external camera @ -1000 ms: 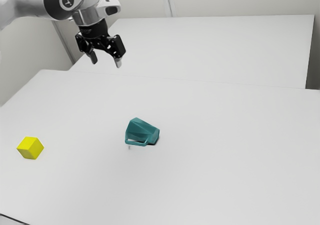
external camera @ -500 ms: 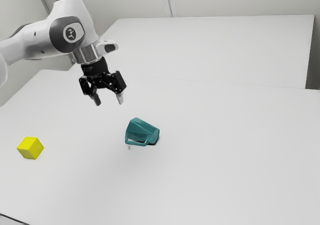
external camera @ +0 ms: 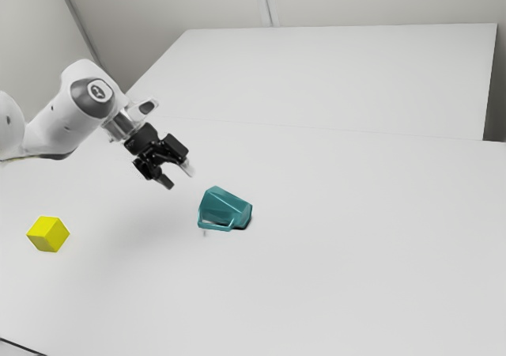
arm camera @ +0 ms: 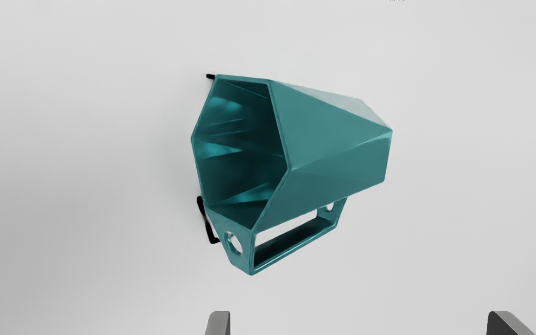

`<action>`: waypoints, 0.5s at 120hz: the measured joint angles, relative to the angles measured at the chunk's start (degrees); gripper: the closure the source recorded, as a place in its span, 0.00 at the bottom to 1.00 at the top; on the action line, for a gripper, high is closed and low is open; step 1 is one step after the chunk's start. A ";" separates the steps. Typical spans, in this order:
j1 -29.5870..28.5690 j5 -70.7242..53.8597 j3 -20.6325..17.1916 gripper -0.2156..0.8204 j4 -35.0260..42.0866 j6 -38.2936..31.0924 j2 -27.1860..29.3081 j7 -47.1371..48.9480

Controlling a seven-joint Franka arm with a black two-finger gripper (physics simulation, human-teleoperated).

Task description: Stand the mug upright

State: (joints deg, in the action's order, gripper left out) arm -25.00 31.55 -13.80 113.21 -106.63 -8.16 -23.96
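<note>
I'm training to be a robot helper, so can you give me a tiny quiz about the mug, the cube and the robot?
1. True or false: the mug is lying on its side.
2. Which is nearer the exterior view's left edge? A) the mug B) the yellow cube
3. Fill in the missing word: the robot's jaws are ____.

Key: 1. true; 2. B; 3. open
</note>
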 joint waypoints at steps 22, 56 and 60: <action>-0.34 4.75 0.00 0.21 -0.62 -4.55 -5.05 -10.28; -1.39 7.44 -0.03 0.21 -3.94 -7.92 -12.26 -21.49; -1.39 7.71 -0.07 0.21 -4.14 -8.06 -12.76 -22.50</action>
State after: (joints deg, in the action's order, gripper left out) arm -26.39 39.26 -13.86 109.06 -114.69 -20.92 -46.46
